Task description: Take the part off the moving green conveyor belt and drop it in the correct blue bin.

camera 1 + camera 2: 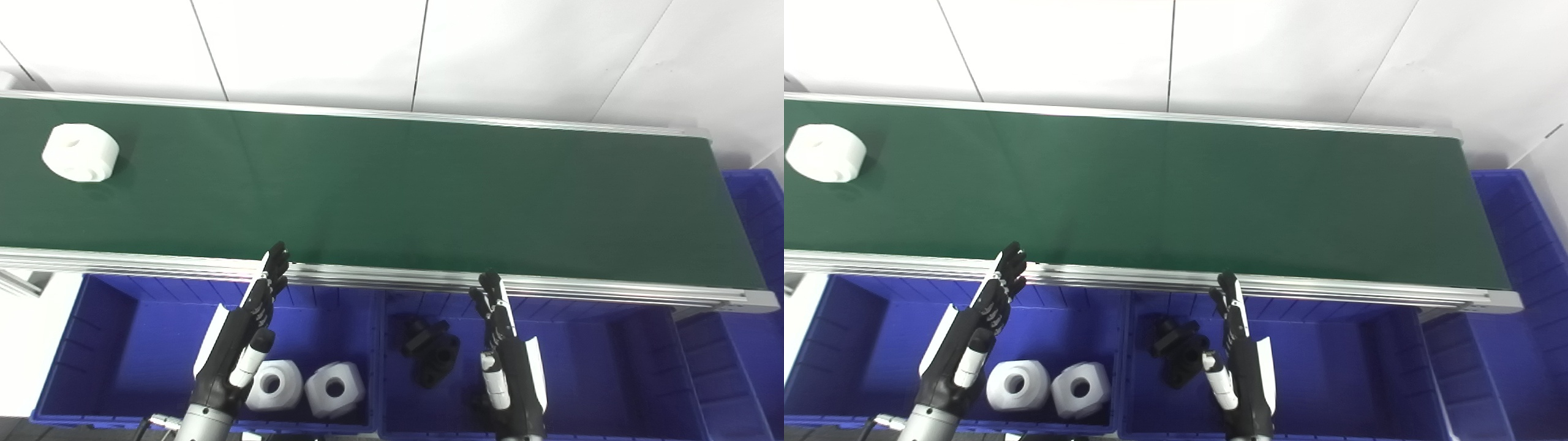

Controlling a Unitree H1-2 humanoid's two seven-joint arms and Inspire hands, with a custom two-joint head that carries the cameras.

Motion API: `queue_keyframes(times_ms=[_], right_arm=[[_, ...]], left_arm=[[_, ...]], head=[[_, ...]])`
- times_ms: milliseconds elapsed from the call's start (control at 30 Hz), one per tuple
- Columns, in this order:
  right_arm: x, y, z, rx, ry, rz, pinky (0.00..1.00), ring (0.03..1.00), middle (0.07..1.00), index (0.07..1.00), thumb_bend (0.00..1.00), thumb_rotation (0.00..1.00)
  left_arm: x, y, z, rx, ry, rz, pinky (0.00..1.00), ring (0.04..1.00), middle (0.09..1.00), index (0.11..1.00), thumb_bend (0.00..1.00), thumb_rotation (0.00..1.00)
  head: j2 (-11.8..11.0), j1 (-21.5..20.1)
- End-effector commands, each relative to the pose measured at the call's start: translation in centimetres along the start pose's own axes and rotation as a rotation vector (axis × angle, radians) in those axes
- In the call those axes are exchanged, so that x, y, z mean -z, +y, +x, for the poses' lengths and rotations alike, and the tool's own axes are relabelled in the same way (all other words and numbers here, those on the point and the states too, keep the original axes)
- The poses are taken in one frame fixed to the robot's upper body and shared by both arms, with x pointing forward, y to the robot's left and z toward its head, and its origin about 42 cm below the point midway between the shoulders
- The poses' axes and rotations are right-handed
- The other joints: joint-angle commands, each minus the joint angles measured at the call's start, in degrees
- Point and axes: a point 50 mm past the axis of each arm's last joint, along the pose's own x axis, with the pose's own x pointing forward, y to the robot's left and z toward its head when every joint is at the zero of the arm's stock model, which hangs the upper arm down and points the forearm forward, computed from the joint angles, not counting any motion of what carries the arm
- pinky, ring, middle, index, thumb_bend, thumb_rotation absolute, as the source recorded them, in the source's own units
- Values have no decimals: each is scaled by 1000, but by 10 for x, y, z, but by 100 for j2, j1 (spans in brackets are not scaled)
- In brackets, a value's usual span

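A white round part (80,152) with a centre hole lies on the green conveyor belt (392,190) at its far left. My left hand (242,334) is open, fingers straight, above the left blue bin (79,343), its fingertips at the belt's near rail. My right hand (505,349) is open too, above the middle blue bin (612,367), just short of the rail. Both hands hold nothing and are far from the part.
The left bin holds two white parts (306,386). The middle bin holds black parts (432,349). Another blue bin (756,208) stands at the belt's right end. A white wall rises behind the belt.
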Motion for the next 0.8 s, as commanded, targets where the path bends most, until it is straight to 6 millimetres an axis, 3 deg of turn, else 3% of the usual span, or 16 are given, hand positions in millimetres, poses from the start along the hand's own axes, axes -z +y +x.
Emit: queue_keyframes(times_ms=[0, 167, 767], right_arm=[[-7, 5, 5, -25, -55, 7, 966, 927, 960, 1000, 901, 1000], [-3, 8, 12, -59, -52, 1, 920, 902, 949, 997, 910, 1000], [0, 6, 15, -75, -47, 18, 928, 913, 957, 1000, 887, 1000]], left_arm=[[-11, -2, 2, 12, -52, -2, 996, 1000, 1000, 1000, 953, 953], [-11, -4, 0, 18, -46, 9, 988, 1000, 1000, 1000, 963, 956], [-12, 3, -24, -50, -13, 0, 1000, 1000, 1000, 1000, 935, 981]], head=[[9, 21], [20, 73], [-43, 196]])
